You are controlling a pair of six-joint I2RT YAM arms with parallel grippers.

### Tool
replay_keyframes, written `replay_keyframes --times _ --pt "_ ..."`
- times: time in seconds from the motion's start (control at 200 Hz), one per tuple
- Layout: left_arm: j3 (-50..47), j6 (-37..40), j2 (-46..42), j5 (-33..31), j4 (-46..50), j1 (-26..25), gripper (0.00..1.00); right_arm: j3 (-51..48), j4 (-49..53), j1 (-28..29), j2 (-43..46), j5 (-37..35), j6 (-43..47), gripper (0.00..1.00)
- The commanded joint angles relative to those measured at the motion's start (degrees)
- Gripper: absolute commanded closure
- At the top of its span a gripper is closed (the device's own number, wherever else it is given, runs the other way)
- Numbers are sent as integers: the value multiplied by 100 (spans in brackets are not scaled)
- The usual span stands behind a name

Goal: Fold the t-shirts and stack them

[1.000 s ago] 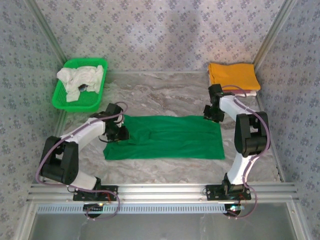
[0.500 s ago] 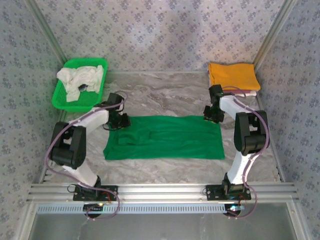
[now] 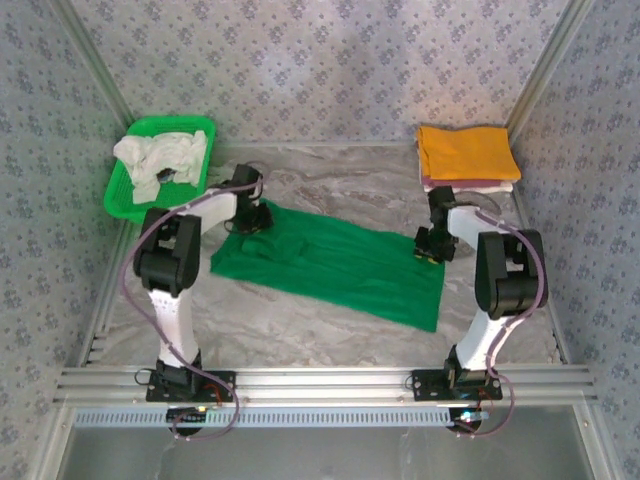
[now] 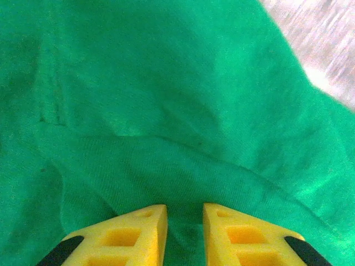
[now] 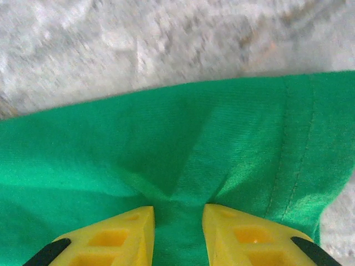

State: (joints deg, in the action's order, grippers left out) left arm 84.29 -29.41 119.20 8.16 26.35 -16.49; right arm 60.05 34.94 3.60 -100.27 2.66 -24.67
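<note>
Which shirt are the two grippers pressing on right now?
The bright green t-shirt, spread mid-table; the orange-yellow one lies folded back right, whitish ones fill the basket.

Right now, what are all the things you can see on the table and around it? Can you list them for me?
green shirt: one, bright green, spread out mid-table, lying askew
orange shirt: one, orange-yellow, folded, on top of the pile at the far right corner
pale shirts: number unclear, whitish and pale pink, folded under the orange shirt
basket: one, green plastic mesh, far left corner
white clothes: number unclear, whitish, crumpled in the basket
table: one, grey marbled
walls: three, grey-blue with a pattern, around the table
left gripper: one, yellow fingers, pressing on the green shirt's far left corner
right gripper: one, yellow fingers, pressing on the green shirt's far right corner
</note>
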Motion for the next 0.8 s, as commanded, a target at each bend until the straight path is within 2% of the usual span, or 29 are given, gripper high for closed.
replay_keyframes --times 0.0,0.13,0.26,0.355,0.43,0.49,0.55,0.69,0.795 --pt "1235 378 991 97 192 17 76 -559 126 97 364 197 -386 67" --pt "3312 541 2050 362 770 -76 75 -1134 122 498 927 253 -845 67" --pt "5241 666 3008 420 1530 -194 75 -1643 89 1323 1474 156 -1638 66" --pt "6089 730 3355 423 1854 -225 75 -2025 -196 1888 1744 161 -2287 65" --pt "6278 770 3250 253 2042 -182 75 -2044 -229 2149 1884 99 -2531 65" --pt "6019 796 2873 62 2067 -115 75 -1854 -89 2230 1998 -74 -2528 64" --pt "5255 803 2169 -75 1774 -42 73 -1580 144 2230 2084 -220 -2403 63" --pt "2179 479 -190 -228 189 159 68 -644 573 2217 2028 -534 -1852 58" --pt "337 150 -1474 -380 -329 181 69 146 550 2226 1565 -680 -1366 56"
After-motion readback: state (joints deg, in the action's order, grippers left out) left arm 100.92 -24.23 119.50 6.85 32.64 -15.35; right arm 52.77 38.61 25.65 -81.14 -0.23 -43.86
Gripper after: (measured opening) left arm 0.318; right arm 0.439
